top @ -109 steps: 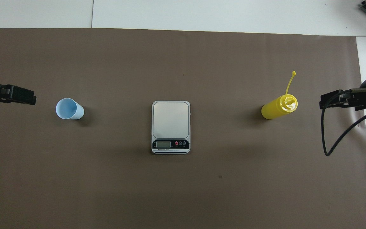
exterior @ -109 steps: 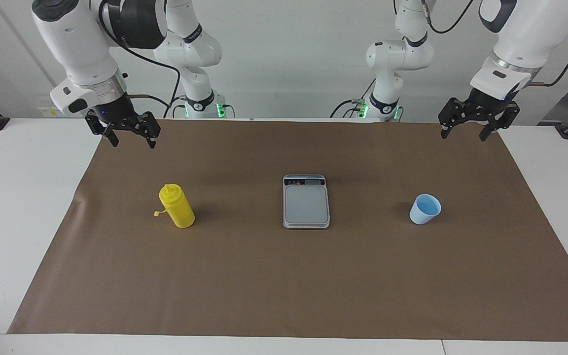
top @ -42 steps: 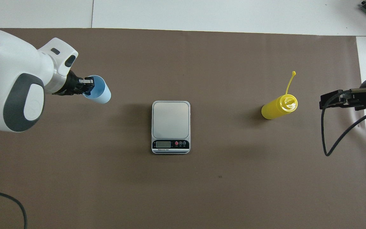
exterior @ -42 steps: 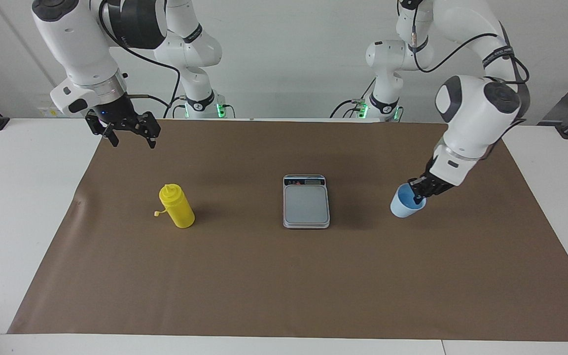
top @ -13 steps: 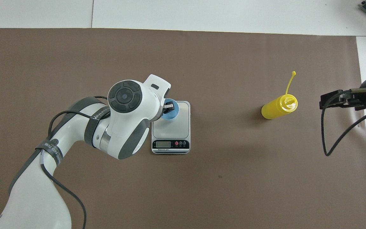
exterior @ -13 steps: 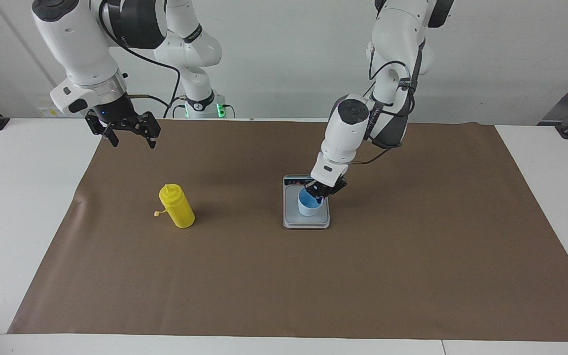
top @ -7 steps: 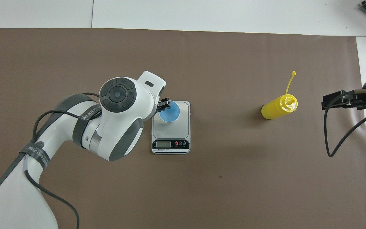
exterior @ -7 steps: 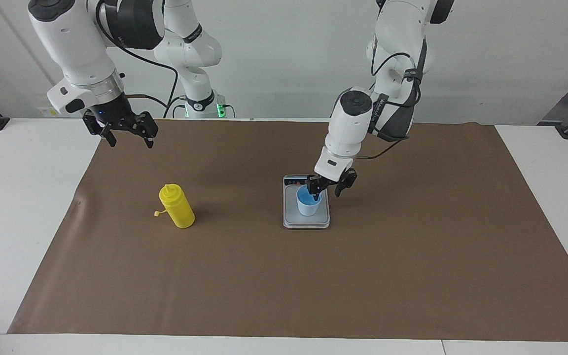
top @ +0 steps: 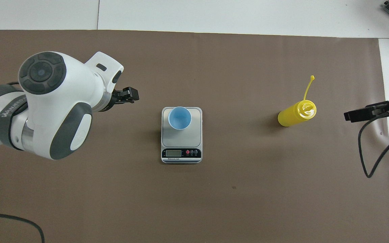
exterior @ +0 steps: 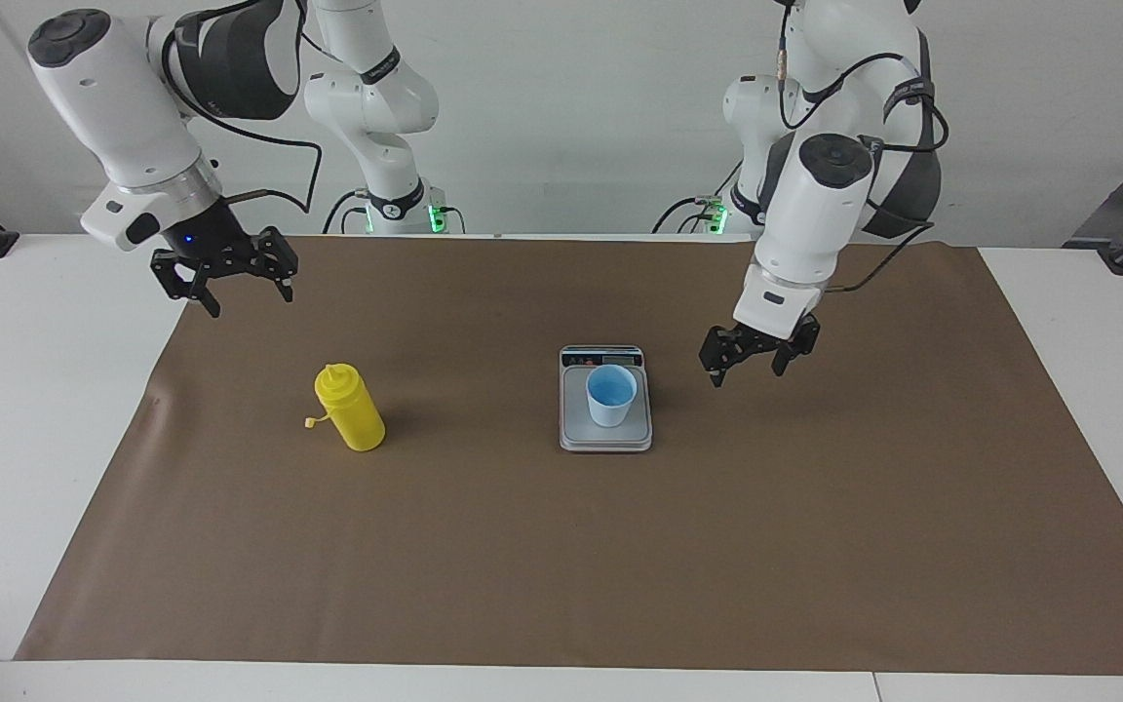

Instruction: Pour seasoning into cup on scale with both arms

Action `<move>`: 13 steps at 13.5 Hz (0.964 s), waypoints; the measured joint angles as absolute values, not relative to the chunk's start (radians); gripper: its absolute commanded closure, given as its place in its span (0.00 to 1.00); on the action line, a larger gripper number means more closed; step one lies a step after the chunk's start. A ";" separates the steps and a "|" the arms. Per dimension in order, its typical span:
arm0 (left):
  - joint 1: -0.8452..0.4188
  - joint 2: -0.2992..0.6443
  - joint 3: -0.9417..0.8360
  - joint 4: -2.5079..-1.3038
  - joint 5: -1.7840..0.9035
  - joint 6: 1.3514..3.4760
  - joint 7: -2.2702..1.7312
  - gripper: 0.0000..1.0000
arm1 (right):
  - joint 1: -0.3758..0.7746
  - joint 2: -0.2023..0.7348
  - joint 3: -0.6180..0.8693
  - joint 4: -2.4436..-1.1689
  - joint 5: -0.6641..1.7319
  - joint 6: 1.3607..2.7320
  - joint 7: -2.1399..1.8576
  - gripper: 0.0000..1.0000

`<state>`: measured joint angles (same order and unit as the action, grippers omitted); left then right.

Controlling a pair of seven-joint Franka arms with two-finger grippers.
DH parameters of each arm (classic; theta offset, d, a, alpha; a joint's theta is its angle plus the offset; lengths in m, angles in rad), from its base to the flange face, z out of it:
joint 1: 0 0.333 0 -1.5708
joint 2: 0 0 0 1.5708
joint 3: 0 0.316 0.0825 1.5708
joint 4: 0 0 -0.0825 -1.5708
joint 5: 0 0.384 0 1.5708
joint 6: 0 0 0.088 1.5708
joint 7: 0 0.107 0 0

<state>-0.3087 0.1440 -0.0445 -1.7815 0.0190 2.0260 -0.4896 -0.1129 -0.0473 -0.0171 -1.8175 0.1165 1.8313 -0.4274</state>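
The cup [top: 179, 118] stands upright on the scale [top: 181, 135], on the half of the plate away from the display, mid-mat. The seasoning [top: 296, 113] stands toward the right arm's edge of the brown mat [top: 214, 202]. The left gripper [top: 127, 95] is over bare mat beside the scale; the right gripper [top: 360, 114] is at the mat's edge

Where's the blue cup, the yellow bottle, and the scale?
blue cup [exterior: 611, 395]: facing view, its side wall.
yellow bottle [exterior: 351, 409]: facing view, middle of its body.
scale [top: 181, 153]: overhead view, its dark display strip.
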 measured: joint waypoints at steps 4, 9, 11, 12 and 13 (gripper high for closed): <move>-0.194 0.097 -0.043 -1.779 0.019 1.929 -0.261 0.00 | -0.195 -0.058 -0.019 -1.926 0.303 1.947 -0.740 0.00; -0.089 0.038 -0.042 -1.777 0.019 1.844 -0.042 0.00 | -0.231 -0.047 -0.020 -2.036 0.540 2.045 -1.085 0.00; -0.067 0.017 -0.041 -1.774 0.019 1.824 -0.009 0.00 | -0.244 -0.021 -0.020 -2.062 0.654 2.062 -1.234 0.00; -0.058 0.008 -0.041 -1.766 0.019 1.807 0.005 0.00 | -0.253 -0.003 -0.020 -2.072 0.704 2.075 -1.312 0.00; -0.051 0.001 -0.040 -1.749 0.019 1.781 0.020 0.00 | -0.261 0.015 -0.021 -2.083 0.748 2.089 -1.378 0.00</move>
<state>-0.0513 0.0012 -0.0404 -1.7492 0.0191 1.7806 0.0197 -0.2614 0.0151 -0.0206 -2.0831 0.7478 2.0893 -1.3783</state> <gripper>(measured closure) 0.000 0.000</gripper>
